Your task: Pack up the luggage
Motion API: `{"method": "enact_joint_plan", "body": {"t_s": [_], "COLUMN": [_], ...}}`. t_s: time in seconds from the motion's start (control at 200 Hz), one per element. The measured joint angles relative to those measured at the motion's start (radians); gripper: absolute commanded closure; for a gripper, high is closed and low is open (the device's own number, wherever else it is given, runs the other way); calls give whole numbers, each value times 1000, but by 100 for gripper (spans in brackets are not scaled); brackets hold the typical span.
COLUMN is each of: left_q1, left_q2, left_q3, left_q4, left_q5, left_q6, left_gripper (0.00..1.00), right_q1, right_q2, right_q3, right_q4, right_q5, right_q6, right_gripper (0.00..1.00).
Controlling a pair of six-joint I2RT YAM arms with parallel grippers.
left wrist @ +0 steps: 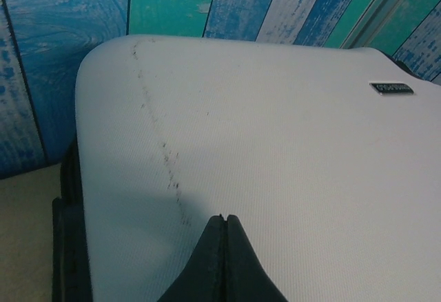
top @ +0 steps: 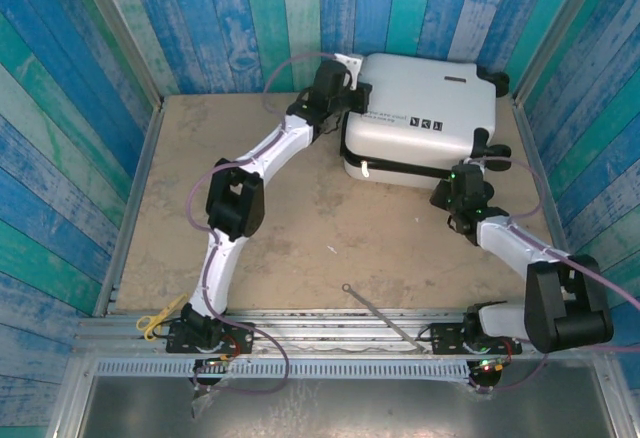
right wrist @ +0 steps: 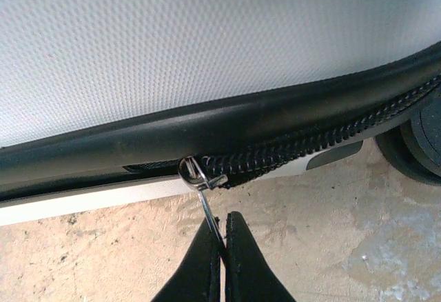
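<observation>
The luggage (top: 420,118), a white hard-shell suitcase, lies flat and closed at the back right of the table. My left gripper (top: 350,93) is at its top left corner. In the left wrist view this gripper (left wrist: 222,218) is shut with nothing between its fingers, its tips over the white shell (left wrist: 289,150) beside a line of small black marks (left wrist: 165,157). My right gripper (top: 465,173) is at the suitcase's near side. It (right wrist: 222,223) is shut on the metal zipper pull (right wrist: 209,202), which hangs from the slider (right wrist: 196,173) on the black zipper (right wrist: 310,143).
A black wheel (right wrist: 420,143) sits right of the zipper. A thin metal rod (top: 375,308) lies on the beige table (top: 290,238) near the front rail. A yellow object (top: 155,318) is by the left arm's base. Blue plank walls (top: 100,108) surround the table.
</observation>
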Motion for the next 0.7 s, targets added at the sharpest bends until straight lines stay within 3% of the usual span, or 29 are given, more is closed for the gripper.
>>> {"method": "enact_joint_plan", "body": {"t_s": [0.155, 0.276, 0.366, 0.461, 0.531, 0.616, 0.702], "left_q1": [2, -18, -58, -113, -146, -159, -152], "left_q2": [-88, -92, -92, -97, -145, -273, -398], "left_q3": [-110, -87, -56, -75, -185, -412, -582], "left_q4": [-13, -61, -113, -104, -15, 120, 169], "left_q5": [26, 43, 47, 40, 24, 0, -44], "left_q6": [-3, 27, 88, 153, 210, 275, 324], "left_gripper": [96, 76, 55, 45, 41, 25, 24], "right_q1": [-32, -63, -72, -73, -77, -80, -85], "right_q2": [-3, -3, -3, -3, -5, -5, -5], "right_q3": [24, 46, 54, 61, 65, 71, 79], "right_q4": [-48, -94, -116, -130, -140, -150, -163], "right_q5": [-44, -51, -51, -50, -52, -57, -79], "right_q6": [-27, -66, -103, -151, -200, -257, -317], "right_gripper": [99, 99, 99, 99, 99, 100, 100]}}
